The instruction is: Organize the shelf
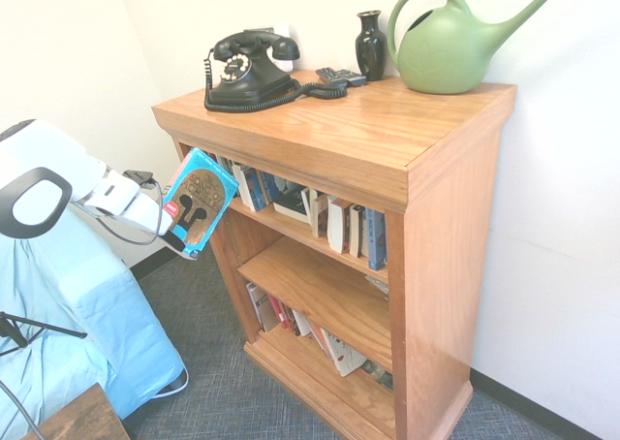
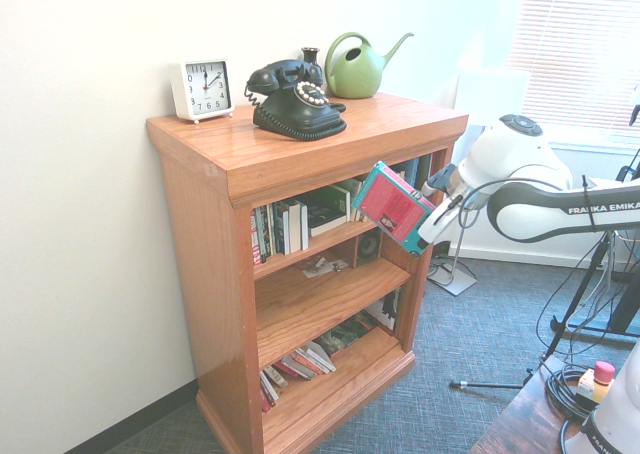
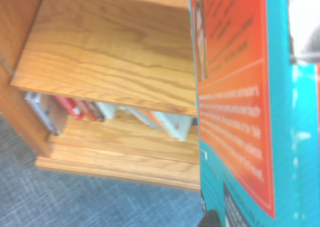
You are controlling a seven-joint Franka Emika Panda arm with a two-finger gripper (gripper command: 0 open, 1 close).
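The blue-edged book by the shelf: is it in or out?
Out: the claw holds the book tilted in front of the shelf, off every tier.

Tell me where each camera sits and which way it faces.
First exterior: off the shelf's one side, facing down at it; arm enters left.
Second exterior: off its other side, facing down; arm enters right.
Wrist: on the arm, facing the lower tiers; no fingers identifiable.
Both exteriors share the phone and held book.
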